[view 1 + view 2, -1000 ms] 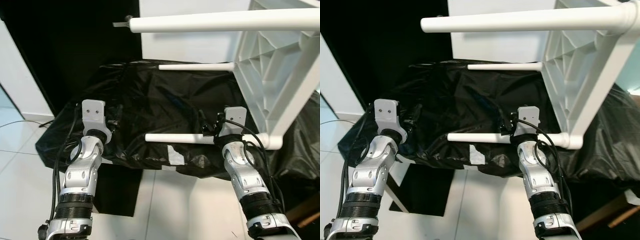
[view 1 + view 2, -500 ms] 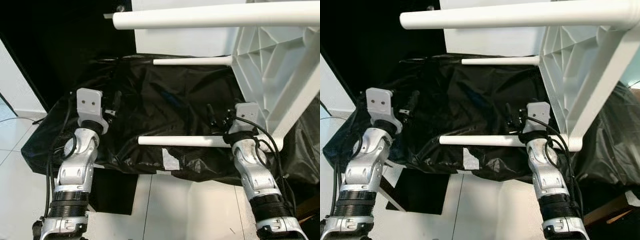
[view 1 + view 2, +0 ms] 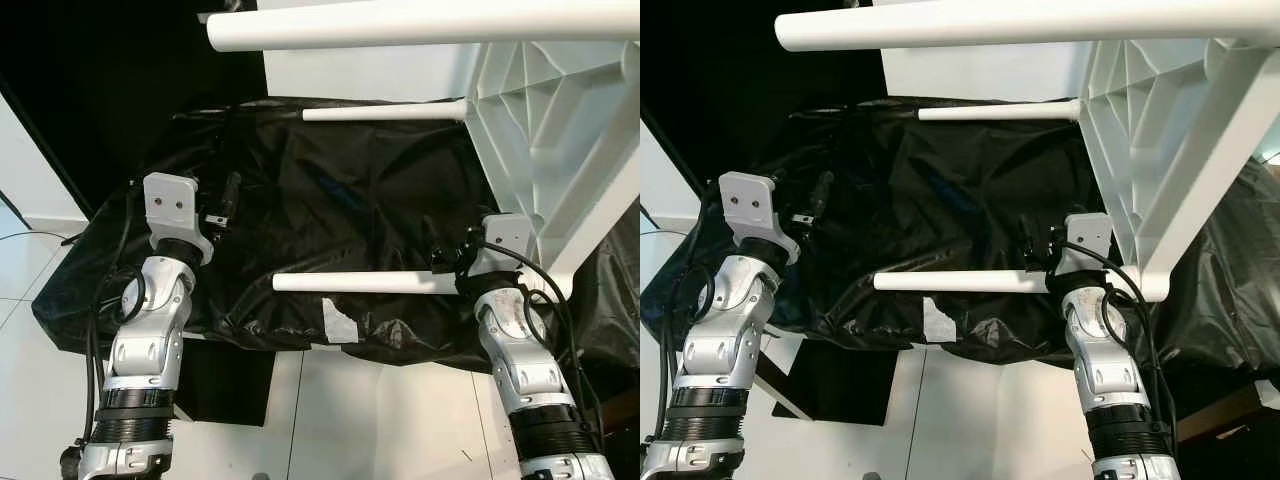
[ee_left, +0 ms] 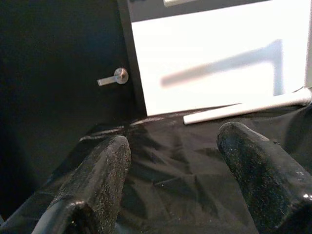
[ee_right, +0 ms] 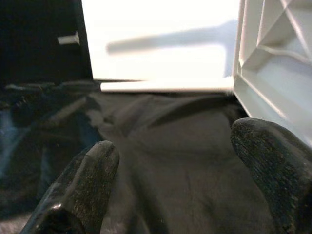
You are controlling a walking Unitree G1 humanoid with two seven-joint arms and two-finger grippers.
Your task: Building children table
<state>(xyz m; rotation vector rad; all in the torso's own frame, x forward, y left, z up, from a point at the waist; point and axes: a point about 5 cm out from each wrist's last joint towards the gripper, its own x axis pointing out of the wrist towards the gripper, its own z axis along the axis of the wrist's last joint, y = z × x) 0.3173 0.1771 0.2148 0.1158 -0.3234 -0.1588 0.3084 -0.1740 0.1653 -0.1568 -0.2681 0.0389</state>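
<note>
While the white children's table (image 3: 560,130) lies on its side at 2 o'clock on the black plastic sheet (image 3: 340,200), we hold our left tool (image 4: 170,165) spread wide at 9 o'clock and our right tool (image 5: 175,170) spread wide just beside the table's lowest leg (image 3: 360,283).

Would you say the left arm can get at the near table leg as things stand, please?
Probably yes. The left tool is open over the black sheet, and nothing lies between it and the free end of the near leg.

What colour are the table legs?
White; the table legs show best in the left eye view.
</note>
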